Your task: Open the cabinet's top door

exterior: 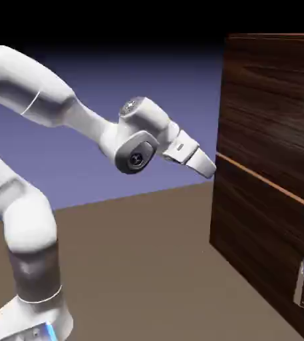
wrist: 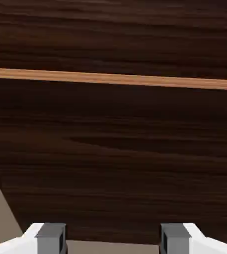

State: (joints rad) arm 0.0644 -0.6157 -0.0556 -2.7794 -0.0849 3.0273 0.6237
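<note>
The cabinet (exterior: 267, 173) fills the right side of the exterior view, its top door (exterior: 274, 100) at upper right above a light wood shelf strip (exterior: 267, 181), and the lower panel carries a silver lever (exterior: 303, 280) at lower right. The brown worktop (exterior: 141, 266) spreads across the lower frame, bare between arm and cabinet. The fingers (exterior: 207, 164), mid-frame just short of the cabinet's near edge at shelf height, stand wide apart and hold nothing.
</note>
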